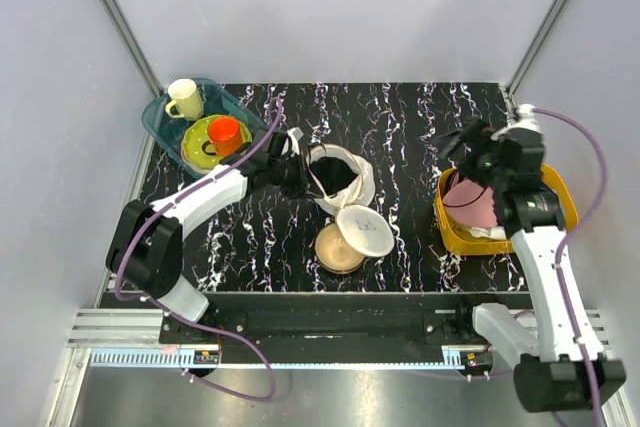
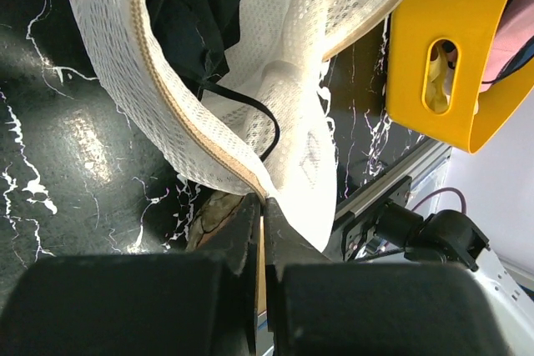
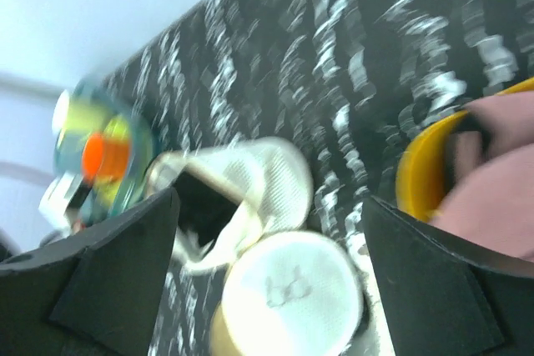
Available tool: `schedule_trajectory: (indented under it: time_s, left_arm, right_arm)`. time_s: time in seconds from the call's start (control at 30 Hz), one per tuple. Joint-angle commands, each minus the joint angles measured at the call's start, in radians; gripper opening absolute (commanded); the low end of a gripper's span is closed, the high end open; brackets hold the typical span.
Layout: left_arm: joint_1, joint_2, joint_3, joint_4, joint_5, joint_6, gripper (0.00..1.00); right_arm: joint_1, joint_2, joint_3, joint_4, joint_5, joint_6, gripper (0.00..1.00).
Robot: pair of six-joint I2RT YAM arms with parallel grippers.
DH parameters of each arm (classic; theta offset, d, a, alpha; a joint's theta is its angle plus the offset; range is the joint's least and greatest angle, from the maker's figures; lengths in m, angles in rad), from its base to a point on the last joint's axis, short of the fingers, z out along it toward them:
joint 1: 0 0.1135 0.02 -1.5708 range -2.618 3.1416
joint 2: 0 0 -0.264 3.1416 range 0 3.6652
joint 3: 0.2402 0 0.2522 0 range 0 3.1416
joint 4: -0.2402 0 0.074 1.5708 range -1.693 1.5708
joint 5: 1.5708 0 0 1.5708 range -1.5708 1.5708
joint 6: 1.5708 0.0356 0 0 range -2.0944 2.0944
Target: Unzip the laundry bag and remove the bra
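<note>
Nearest, the round zip lid (image 1: 366,231) lies open over a bronze bowl (image 1: 335,253). The blurred right wrist view shows its small bra drawing. Just beyond, the left gripper (image 2: 259,204) is clamped on the beige rim of the laundry bag (image 1: 340,172), a pinch plain only in the left wrist view. To the right, the bra (image 1: 476,205) lies in a yellow basket (image 1: 455,235). The right gripper (image 1: 468,147) is above it, fingers spread wide and holding nothing. Farthest is a teal tray (image 1: 155,117).
</note>
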Motion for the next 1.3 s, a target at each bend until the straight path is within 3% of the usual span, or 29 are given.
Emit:
schedule_trajectory:
  time_s: [0.0,0.13,0.23,0.27,0.4,0.57,0.77,0.83,0.9,0.97,1.03,1.27]
  left_arm:
    - [0.000,0.005,0.037,-0.005,-0.007,0.030,0.00]
    - [0.009,0.020,0.031,-0.016,-0.003,0.079,0.00]
    - [0.014,0.031,0.031,-0.017,0.004,0.084,0.00]
    - [0.014,0.031,0.031,-0.017,0.001,0.083,0.00]
    - [0.014,0.037,0.043,-0.019,0.015,0.080,0.00]
    - [0.014,0.037,0.058,-0.030,0.006,0.073,0.00]
    - [0.014,0.050,0.081,-0.031,0.004,0.072,0.00]
    - [0.014,0.042,0.081,-0.034,0.004,0.070,0.00]
    - [0.014,0.036,0.077,-0.039,0.000,0.073,0.00]
    - [0.014,0.023,0.075,-0.039,-0.005,0.072,0.00]
    - [0.016,0.020,0.071,-0.040,-0.003,0.075,0.00]
    - [0.025,0.030,0.071,-0.062,-0.014,0.087,0.00]
  right_arm:
    - [0.291,0.118,-0.014,0.104,-0.067,0.033,1.00]
    - [0.510,0.300,0.050,0.171,-0.024,0.070,0.90]
    - [0.607,0.440,0.128,0.168,0.010,0.067,0.74]
    - [0.615,0.466,0.139,0.183,0.008,0.067,0.60]
    - [0.624,0.584,0.179,0.231,-0.005,0.070,0.43]
    - [0.626,0.732,0.230,0.283,0.005,0.070,0.47]
    - [0.625,0.978,0.369,0.277,0.034,0.058,0.61]
    - [0.626,1.039,0.403,0.251,0.051,0.057,0.73]
    - [0.627,1.092,0.426,0.251,0.053,0.053,0.73]
    - [0.627,1.084,0.411,0.269,0.047,0.053,0.49]
    - [0.626,1.048,0.385,0.294,0.048,0.053,0.00]
    - [0.625,0.691,0.250,0.296,-0.004,0.031,0.00]
